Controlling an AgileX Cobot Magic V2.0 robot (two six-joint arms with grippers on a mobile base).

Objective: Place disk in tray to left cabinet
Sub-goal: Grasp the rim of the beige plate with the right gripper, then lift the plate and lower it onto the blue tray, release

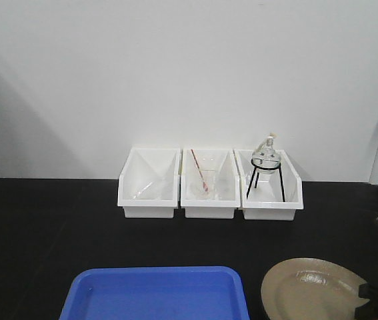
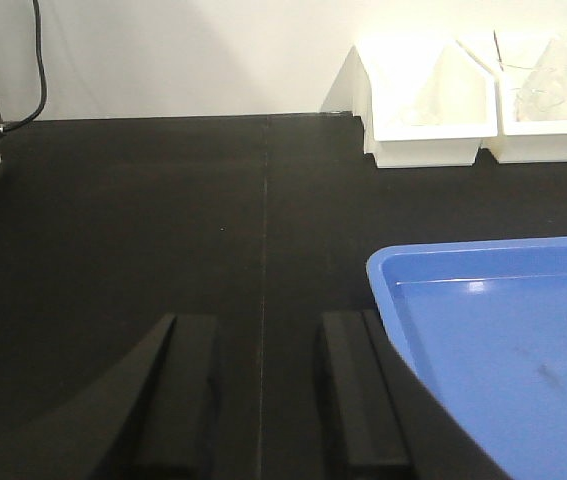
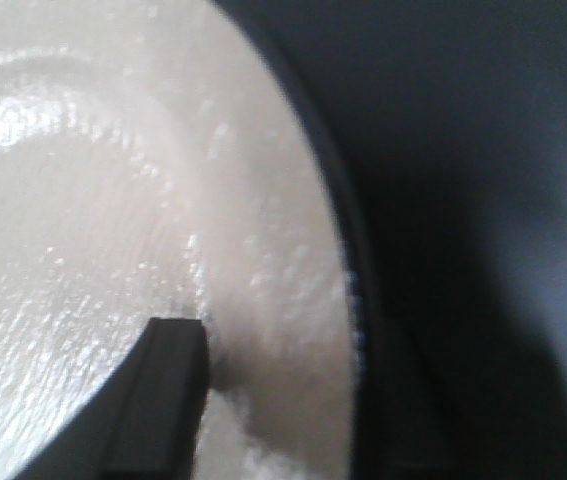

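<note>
Black tabletop, white wall; left end effector wide, empty; right end effector unclear.

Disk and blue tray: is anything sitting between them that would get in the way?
Nothing visible. The disk lies right of the tray, with only a strip of bare black table between them. The white bins stand farther back.
</note>
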